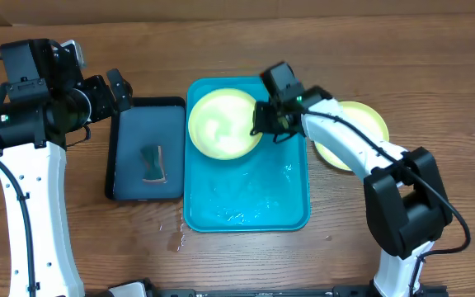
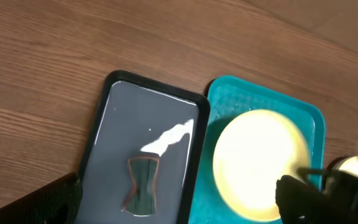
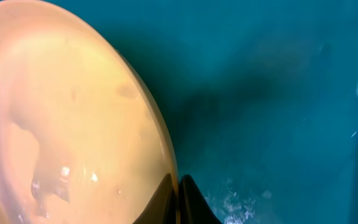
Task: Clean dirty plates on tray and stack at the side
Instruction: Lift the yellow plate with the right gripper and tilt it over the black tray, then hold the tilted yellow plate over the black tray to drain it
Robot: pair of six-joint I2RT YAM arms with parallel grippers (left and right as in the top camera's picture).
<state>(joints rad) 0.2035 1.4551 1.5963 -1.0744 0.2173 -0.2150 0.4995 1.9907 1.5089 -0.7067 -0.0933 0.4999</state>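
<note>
A yellow-green plate (image 1: 221, 122) lies at the far end of the turquoise tray (image 1: 254, 210). My right gripper (image 1: 264, 125) is shut on this plate's right rim; the right wrist view shows the fingers (image 3: 178, 199) pinching the rim of the plate (image 3: 67, 118) over the wet tray (image 3: 278, 93). Another yellow-green plate (image 1: 368, 122) lies on the table right of the tray, partly hidden by the right arm. No light blue plate shows. My left gripper (image 1: 118, 91) is open and empty above the far left corner of the navy tray. The left wrist view shows the plate (image 2: 260, 162) and tray (image 2: 219, 99).
A dark navy tray (image 1: 130, 140) holding water and a dark sponge (image 1: 152, 162) sits left of the turquoise tray; both show in the left wrist view, tray (image 2: 104, 112) and sponge (image 2: 142, 185). Water drops lie on the wood near the tray's front left corner (image 1: 174, 239).
</note>
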